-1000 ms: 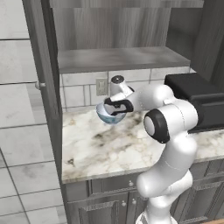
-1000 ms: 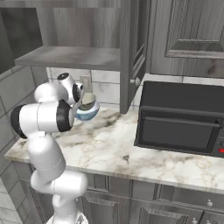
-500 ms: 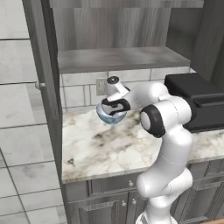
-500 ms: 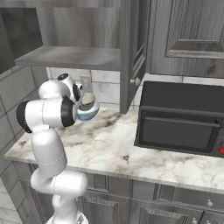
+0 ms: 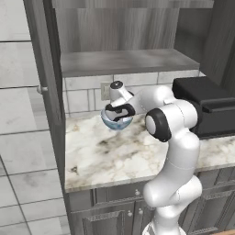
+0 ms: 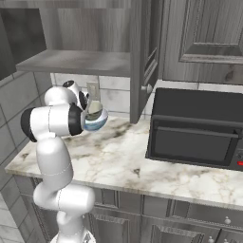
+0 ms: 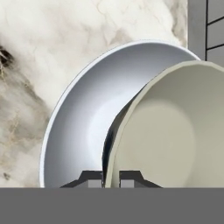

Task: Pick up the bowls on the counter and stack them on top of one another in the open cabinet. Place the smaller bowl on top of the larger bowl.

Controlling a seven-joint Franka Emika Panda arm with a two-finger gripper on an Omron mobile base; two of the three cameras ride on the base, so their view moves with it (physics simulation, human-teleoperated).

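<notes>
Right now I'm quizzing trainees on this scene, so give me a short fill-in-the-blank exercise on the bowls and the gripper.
1. The smaller bowl sits inside the ____ bowl.
2. The gripper is ____ on the smaller bowl's rim.
3. The cabinet shelf lies ____ the bowls.
4. The black microwave stands on the ____.

Missing words: larger; shut; above; counter

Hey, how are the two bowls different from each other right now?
The larger bowl is wider, with a white inside and a light blue outside; the smaller bowl is narrower and plain grey-beige. The smaller bowl sits tilted inside the larger bowl, overlapping its right side in the hand view. The end effector is shut on the smaller bowl's rim, not the larger bowl's. Both are round and sit over the counter, below the open cabinet's shelf.
</notes>
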